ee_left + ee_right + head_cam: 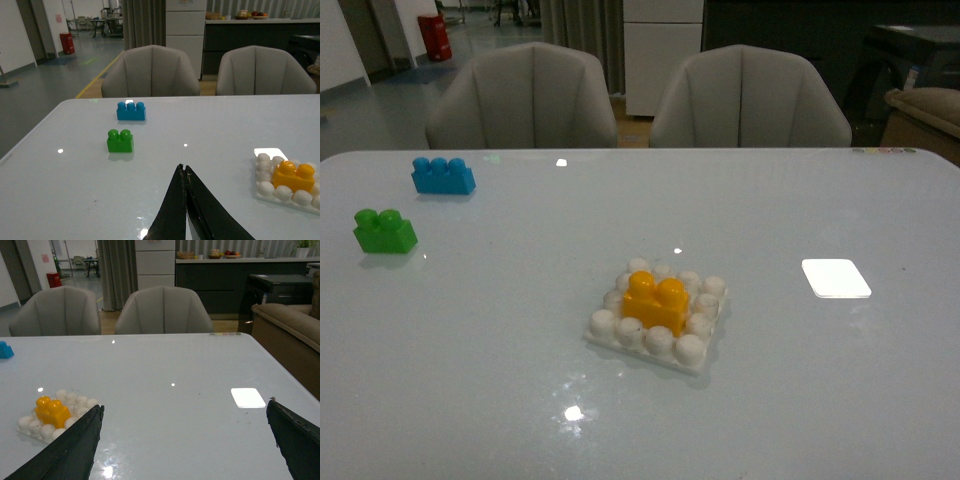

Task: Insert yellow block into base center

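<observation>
The yellow block [656, 303] sits upright on the middle studs of the white base [604, 323], which lies on the table near the centre. Both also show in the left wrist view, block [294, 176] on base [266, 188], and in the right wrist view, block [51, 411] on base [29, 425]. No gripper shows in the front view. My left gripper [185, 168] is shut and empty, above the table well apart from the base. My right gripper [185, 409] is wide open and empty, with the base beside one finger [75, 445].
A green two-stud brick [385, 231] and a blue three-stud brick [443, 175] lie at the far left of the table [800, 400]. Two grey chairs [525, 98] stand behind the far edge. A bright light reflection [835, 277] lies right of the base.
</observation>
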